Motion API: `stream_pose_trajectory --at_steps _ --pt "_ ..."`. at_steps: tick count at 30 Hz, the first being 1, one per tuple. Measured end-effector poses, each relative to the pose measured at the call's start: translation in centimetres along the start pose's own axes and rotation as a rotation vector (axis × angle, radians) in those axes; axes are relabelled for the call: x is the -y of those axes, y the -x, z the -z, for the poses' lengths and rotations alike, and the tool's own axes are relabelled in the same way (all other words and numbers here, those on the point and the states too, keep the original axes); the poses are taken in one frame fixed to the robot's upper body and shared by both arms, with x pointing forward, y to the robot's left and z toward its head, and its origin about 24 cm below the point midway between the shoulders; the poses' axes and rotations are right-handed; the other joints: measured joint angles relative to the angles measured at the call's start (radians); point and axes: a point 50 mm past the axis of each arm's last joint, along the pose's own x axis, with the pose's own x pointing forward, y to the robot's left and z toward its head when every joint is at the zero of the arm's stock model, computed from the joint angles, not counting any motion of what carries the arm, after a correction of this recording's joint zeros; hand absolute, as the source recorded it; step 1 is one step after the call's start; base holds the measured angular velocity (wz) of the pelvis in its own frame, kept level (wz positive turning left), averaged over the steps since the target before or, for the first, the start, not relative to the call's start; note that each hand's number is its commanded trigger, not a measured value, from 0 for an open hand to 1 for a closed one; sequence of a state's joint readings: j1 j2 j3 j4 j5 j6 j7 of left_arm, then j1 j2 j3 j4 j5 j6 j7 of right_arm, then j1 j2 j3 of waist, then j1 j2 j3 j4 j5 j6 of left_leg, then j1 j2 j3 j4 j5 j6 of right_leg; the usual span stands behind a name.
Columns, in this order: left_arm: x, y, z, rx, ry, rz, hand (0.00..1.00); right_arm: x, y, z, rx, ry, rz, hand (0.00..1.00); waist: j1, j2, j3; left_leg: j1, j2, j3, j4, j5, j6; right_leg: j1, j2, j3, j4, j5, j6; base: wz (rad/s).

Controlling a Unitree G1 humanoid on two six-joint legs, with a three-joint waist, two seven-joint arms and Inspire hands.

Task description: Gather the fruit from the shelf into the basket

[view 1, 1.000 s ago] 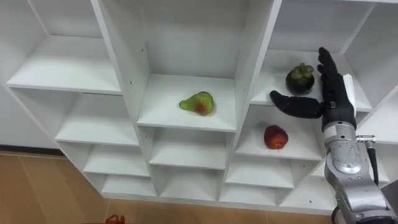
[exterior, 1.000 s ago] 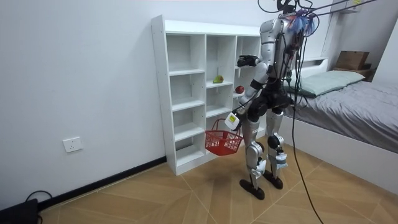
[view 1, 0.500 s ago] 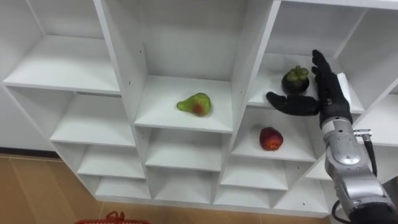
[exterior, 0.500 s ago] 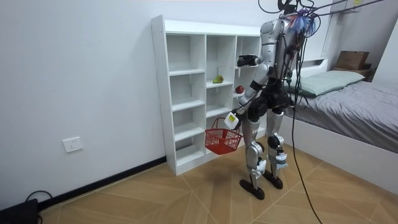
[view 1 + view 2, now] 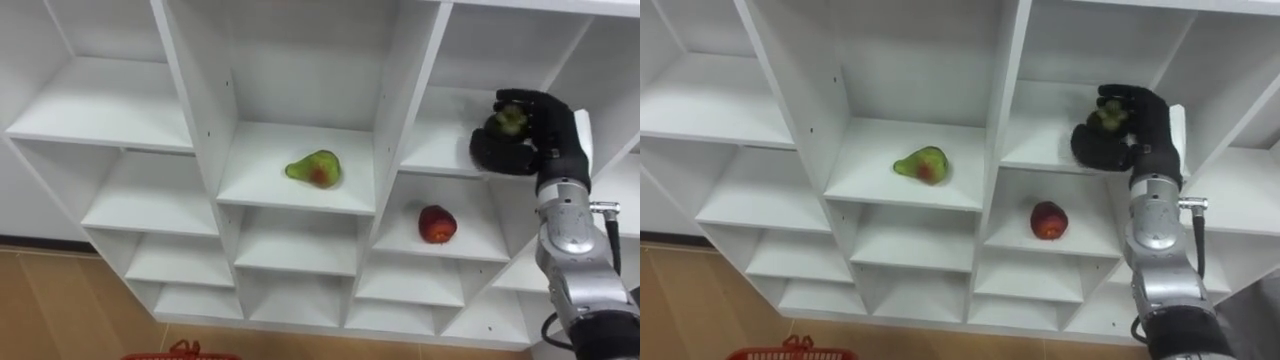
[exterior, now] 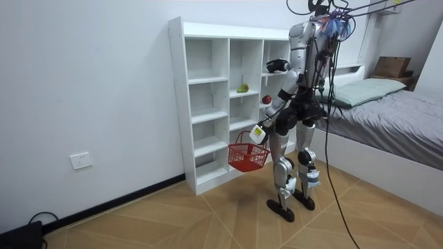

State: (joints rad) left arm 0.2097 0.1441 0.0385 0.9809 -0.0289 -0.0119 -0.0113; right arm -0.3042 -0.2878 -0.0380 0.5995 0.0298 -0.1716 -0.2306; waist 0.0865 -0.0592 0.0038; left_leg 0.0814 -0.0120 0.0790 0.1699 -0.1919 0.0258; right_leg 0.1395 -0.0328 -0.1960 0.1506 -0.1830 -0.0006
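Since a second ago, our right robot hand (image 5: 540, 135) has curled its dark fingers round the small, dark, round mangosteen (image 5: 507, 120) in the upper right compartment of the white closet (image 5: 100, 100). One shelf below lies a glossy red apple (image 5: 436, 224). To the left lies a green, red-blushed pear (image 5: 315, 167). Our left robot hand (image 6: 256, 135) hangs low by the red wire basket (image 6: 247, 158).

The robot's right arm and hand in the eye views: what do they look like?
The right hand is black, with a white plate at its back. The forearm is a rounded silver-grey metal shell, and a thin dark cable runs beside it below the wrist.
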Motion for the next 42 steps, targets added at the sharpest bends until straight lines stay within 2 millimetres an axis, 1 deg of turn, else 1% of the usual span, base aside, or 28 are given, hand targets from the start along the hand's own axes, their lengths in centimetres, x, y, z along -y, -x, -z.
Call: stream_pose_trajectory --at_steps 8,18,24,27,29,33,35,36,39,42 --pt "0.0 0.0 0.0 0.000 0.000 0.003 1.00 0.2 0.0 0.0 0.000 -0.002 0.007 1.00 0.001 0.000 0.0012 0.001 0.000 -0.001 -0.001 0.000 0.000 -0.001 0.000 0.001 0.000 0.000 0.000 0.00" --pt "-0.1 0.0 0.1 -0.004 0.000 0.000 1.00 0.0 0.0 0.2 -0.002 0.003 -0.006 1.00 0.001 -0.003 0.0028 -0.001 0.000 -0.001 -0.001 0.000 0.000 -0.001 0.000 0.001 0.000 0.000 0.000 0.00" --pt "-0.2 0.0 0.1 -0.008 -0.003 -0.004 1.00 -0.1 0.0 0.0 0.002 -0.015 -0.005 1.00 0.000 -0.005 0.0019 -0.002 0.000 -0.001 -0.001 0.000 0.000 -0.003 0.000 0.000 0.000 0.000 0.000 0.00" --pt "-0.2 0.0 0.1 -0.008 -0.003 -0.004 1.00 -0.2 0.0 -0.2 0.005 -0.018 -0.007 1.00 -0.002 -0.002 0.0015 -0.003 0.000 -0.001 -0.001 0.000 0.000 -0.003 0.000 0.001 0.000 0.000 0.000 0.00" --pt "-0.2 0.0 0.1 -0.008 -0.003 -0.004 1.00 -0.2 0.0 -0.5 0.011 -0.020 -0.011 1.00 -0.005 -0.001 -0.0014 0.000 0.000 -0.001 0.000 0.000 0.000 -0.004 0.000 0.002 0.000 0.000 0.000 0.00" --pt "-0.1 0.0 0.0 -0.004 -0.004 -0.004 1.00 -0.3 0.3 -0.9 0.027 -0.064 -0.031 1.00 -0.012 0.012 -0.0037 0.000 0.000 0.001 0.000 0.000 0.000 -0.006 0.000 0.005 0.000 0.000 0.000 -0.01" --pt "-0.1 0.0 -0.2 0.005 -0.002 -0.002 1.00 -0.5 0.9 -1.2 0.044 -0.098 -0.066 1.00 -0.015 0.019 -0.0064 -0.004 0.001 0.007 0.000 0.000 0.000 -0.013 0.000 0.008 0.001 0.000 0.000 -0.06" --pt "-0.1 -0.1 -0.2 0.007 -0.003 -0.002 1.00 -0.7 1.0 -1.3 0.047 -0.114 -0.082 1.00 -0.015 0.020 -0.0063 -0.005 0.002 0.008 0.000 0.000 0.000 -0.016 0.000 0.011 0.001 0.000 0.000 -0.09" --pt "0.1 -0.2 -0.7 0.016 -0.002 0.002 1.00 -2.2 2.5 -1.8 0.056 -0.226 -0.223 1.00 -0.017 0.021 -0.0066 -0.006 0.005 0.019 -0.003 0.000 0.000 -0.020 0.002 0.029 0.001 0.000 0.000 -0.10" --pt "0.2 -0.4 -1.1 0.022 -0.001 0.005 1.00 -3.5 3.8 -2.3 0.071 -0.287 -0.346 1.00 -0.022 0.020 -0.0054 -0.005 0.006 0.024 -0.004 0.000 0.000 -0.022 0.001 0.033 0.001 0.000 0.000 -0.04"
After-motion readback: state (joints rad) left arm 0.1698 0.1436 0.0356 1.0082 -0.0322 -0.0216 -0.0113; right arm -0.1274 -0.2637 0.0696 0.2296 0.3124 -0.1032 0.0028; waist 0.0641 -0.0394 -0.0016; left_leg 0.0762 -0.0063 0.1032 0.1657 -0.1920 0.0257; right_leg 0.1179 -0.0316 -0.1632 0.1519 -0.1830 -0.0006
